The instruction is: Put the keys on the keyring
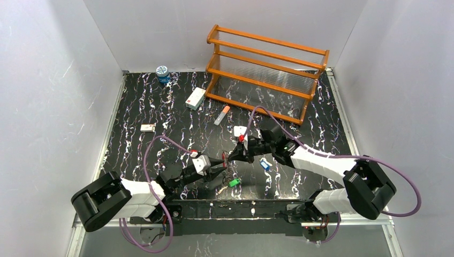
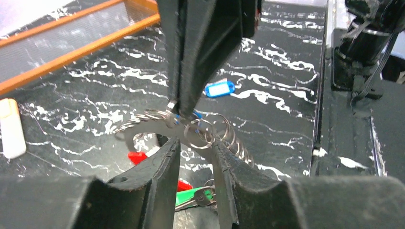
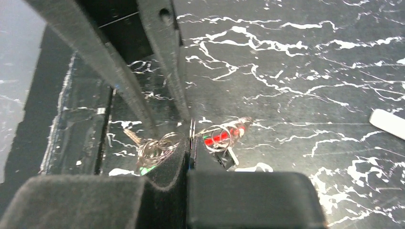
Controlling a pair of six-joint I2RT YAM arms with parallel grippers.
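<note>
**Robot test cell in a lab**

Plain white panels (image 1: 53, 80) box in a black, white-veined worktop (image 1: 134, 150) on three sides. Two robot arms, the left arm (image 1: 134, 193) and right arm (image 1: 321, 160), are bolted at the bottom edge of the frame, trailing purple cables (image 1: 145, 167). An orange rack (image 1: 266, 72) with clear shelves stands at upper right, with small props scattered loosely on the worktop.

My left arm (image 1: 140, 191) and right arm (image 1: 321, 160) show white shells, bulky black joints and looping purple cables (image 1: 145, 163).
</note>
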